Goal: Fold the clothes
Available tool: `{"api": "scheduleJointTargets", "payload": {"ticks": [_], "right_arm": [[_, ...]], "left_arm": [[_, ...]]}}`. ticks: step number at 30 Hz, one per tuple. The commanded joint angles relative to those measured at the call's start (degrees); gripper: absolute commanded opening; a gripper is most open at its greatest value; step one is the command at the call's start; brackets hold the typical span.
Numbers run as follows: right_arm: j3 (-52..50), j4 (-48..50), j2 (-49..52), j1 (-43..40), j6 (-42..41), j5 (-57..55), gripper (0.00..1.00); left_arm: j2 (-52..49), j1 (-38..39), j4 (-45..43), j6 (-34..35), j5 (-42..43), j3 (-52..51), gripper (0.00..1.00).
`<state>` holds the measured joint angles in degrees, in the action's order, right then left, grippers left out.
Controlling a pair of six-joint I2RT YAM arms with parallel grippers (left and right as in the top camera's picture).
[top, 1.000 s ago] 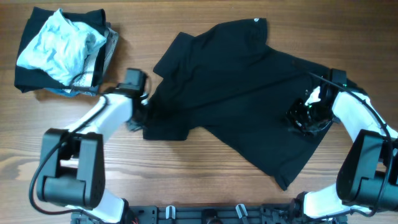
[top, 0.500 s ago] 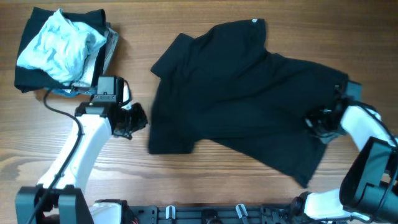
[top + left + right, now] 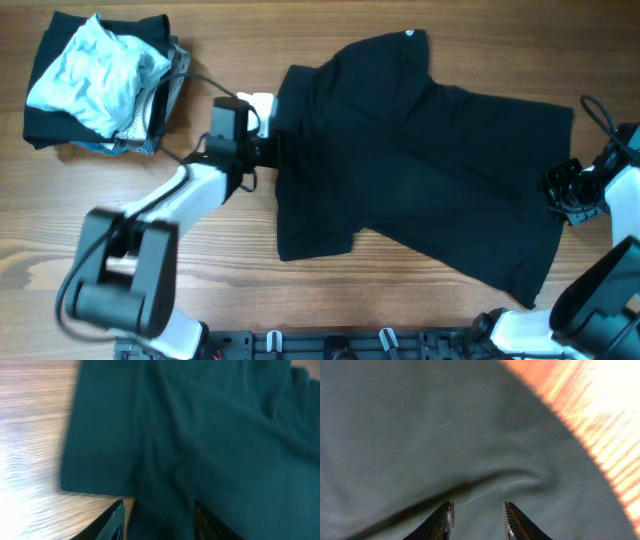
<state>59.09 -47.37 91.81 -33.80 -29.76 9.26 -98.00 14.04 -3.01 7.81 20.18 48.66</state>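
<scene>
The black T-shirt (image 3: 420, 170) lies spread across the middle and right of the wooden table. My left gripper (image 3: 268, 150) is at the shirt's left edge. In the left wrist view its fingers (image 3: 159, 522) are apart, with a fold of the shirt (image 3: 210, 435) between them. My right gripper (image 3: 555, 188) is at the shirt's right edge. In the right wrist view its fingers (image 3: 479, 520) are apart just over the fabric (image 3: 445, 435), near a crease.
A pile of other garments (image 3: 95, 80), pale blue on top of black and grey, sits at the back left corner. Bare wood (image 3: 200, 280) lies to the left of and in front of the shirt. A cable (image 3: 600, 115) trails by the right arm.
The shirt has slid and spread to the right, following my right gripper toward the table's right edge. My left gripper left the shirt, swung left, then came back to its left edge.
</scene>
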Motion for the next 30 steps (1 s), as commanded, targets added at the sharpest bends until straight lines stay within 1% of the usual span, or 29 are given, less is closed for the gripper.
{"api": "scheduleJointTargets", "payload": {"ticks": [1, 2, 3, 5, 6, 7, 8, 9, 10, 12, 14, 16, 17, 19, 22, 23, 25, 26, 27, 29, 30], "right_arm": [[1.22, 0.04, -2.8, 0.33, 8.13, 10.23, 0.38], [1.18, -0.07, -2.78, 0.55, 8.61, 10.32, 0.38], [0.98, -0.04, -2.78, 0.98, 8.59, 10.29, 0.4], [0.44, 0.04, -2.78, 2.21, 8.57, 10.29, 0.4], [0.22, 0.02, -2.78, 2.82, 8.61, 10.27, 0.41], [-0.04, 0.0, -2.78, 3.63, 8.59, 10.08, 0.41], [-0.28, 0.07, -2.78, 4.42, 8.74, 10.05, 0.41], [-0.44, 0.07, -2.78, 5.25, 8.76, 9.9, 0.42], [-0.5, -0.07, -2.78, 6.12, 8.7, 9.25, 0.45], [-0.52, -0.5, -2.78, 7.72, 8.15, 7.34, 0.49], [-0.59, -1.42, -2.78, 9.4, 6.43, 5.68, 0.52], [-1.25, -0.98, -2.78, 11.06, 6.45, 5.53, 0.52], [-1.77, -0.68, -2.78, 11.82, 6.43, 5.55, 0.53], [-3.28, 0.11, -2.78, 12.83, 6.19, 5.53, 0.54], [-7.37, 2.34, -2.78, 13.22, 4.66, 3.34, 0.57], [-8.48, 2.4, -2.78, 13.22, 3.45, 2.19, 0.57], [-11.13, 2.29, -2.78, 13.18, 0.48, -2.03, 0.58], [-12.15, 2.56, -2.78, 13.09, -0.48, -3.28, 0.63], [-13.11, 3.37, -2.78, 12.92, -0.2, -3.5, 0.67], [-13.9, 4.15, -2.78, 12.68, 0.96, -3.43, 0.67], [-14.1, 5.14, -2.78, 12.68, 3.26, -2.12, 0.68]], "left_arm": [[-8.37, 1.84, -5.68, -0.98, 4.42, 0.09, 0.37], [-9.07, 1.79, -5.84, -0.96, 3.82, 0.09, 0.31], [-9.75, 1.51, -5.27, 0.2, 1.31, 0.09, 0.25], [-9.97, 0.37, -1.51, 6.49, -8.68, 0.09, 0.1], [-9.97, -0.46, 1.31, 9.68, -13.88, 0.09, 0.05], [-9.97, -1.84, 4.98, 13.29, -18.93, 0.09, 0.04], [-9.97, -3.58, 8.98, 15.78, -21.97, 0.09, 0.04], [-9.9, -5.46, 12.37, 17.09, -22.8, 0.09, 0.04], [-9.86, -7.48, 15.32, 18.29, -22.8, 0.09, 0.04], [-8.98, -10.75, 19.76, 18.4, -22.8, 0.09, 0.04], [-6.73, -13.2, 22.27, 18.27, -22.23, 0.09, 0.04], [-2.8, -13.94, 22.05, 15.87, -18.05, 0.09, 0.04], [-0.35, -13.73, 21.53, 14.6, -15.19, 0.09, 0.05], [3.8, -12.68, 20.87, 11.67, -11.89, 0.09, 0.14], [9.03, -10.64, 21.11, 8.52, -12.0, 0.09, 0.31], [10.14, -10.38, 21.68, 8.39, -12.11, 0.09, 0.34], [11.61, -10.45, 23.8, 8.39, -12.31, 0.09, 0.34], [11.76, -10.49, 25.0, 8.41, -12.33, 0.09, 0.38], [11.76, -10.62, 26.23, 8.48, -12.28, 0.09, 0.45], [11.76, -11.08, 28.65, 8.44, -12.31, 0.09, 0.46], [11.76, -11.63, 29.62, 8.39, -12.33, 0.09, 0.46]]}}
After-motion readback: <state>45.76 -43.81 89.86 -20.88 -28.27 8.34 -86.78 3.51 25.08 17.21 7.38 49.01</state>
